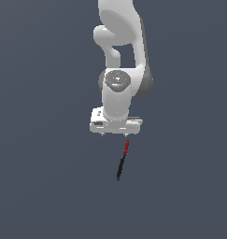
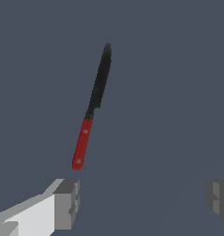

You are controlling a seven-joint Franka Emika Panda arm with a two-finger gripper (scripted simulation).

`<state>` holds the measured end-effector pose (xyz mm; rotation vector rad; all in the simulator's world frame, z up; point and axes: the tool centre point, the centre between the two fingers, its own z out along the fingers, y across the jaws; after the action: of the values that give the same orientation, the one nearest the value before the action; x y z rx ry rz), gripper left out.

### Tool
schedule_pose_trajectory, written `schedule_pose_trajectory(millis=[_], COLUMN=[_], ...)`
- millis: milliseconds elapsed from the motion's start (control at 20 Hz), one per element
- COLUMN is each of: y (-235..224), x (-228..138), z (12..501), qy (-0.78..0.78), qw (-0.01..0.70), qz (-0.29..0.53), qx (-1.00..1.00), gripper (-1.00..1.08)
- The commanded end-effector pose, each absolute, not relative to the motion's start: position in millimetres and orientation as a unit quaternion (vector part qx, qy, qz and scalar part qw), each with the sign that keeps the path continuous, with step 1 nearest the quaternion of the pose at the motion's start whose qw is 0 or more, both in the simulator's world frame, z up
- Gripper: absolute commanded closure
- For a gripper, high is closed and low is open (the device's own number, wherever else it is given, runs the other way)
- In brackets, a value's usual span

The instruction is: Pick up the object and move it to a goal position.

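Gripper (image 2: 142, 200) is hanging wide open, holding nothing, knife (image 1: 123, 161) lying mid-frame just below it, no writing anywhere.

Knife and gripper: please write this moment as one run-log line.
gripper: open | knife: not grasped, lying ahead of gripper | stage: before grasp

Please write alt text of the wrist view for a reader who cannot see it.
A table knife, black with a red handle, lies on a plain dark grey surface, beyond the open gripper. Its two grey fingertips stand wide apart, touching nothing.
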<state>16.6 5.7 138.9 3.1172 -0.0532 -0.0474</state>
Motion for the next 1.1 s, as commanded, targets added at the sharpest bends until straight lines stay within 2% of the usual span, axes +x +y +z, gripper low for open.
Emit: schedule_pose_trajectory(millis=[0,500,1050], y=[11.9,40.3,50.5], x=[26.5,65.5,75.6], z=[128.2,77.4,58.7], qy=[-0.037,-0.126,-0.155], qw=[0.01,0.003,0.0], qz=[-0.013,-0.003,-0.001], qx=[0.999,0.992,0.988], gripper=[-0.92,-0.92,-0.92])
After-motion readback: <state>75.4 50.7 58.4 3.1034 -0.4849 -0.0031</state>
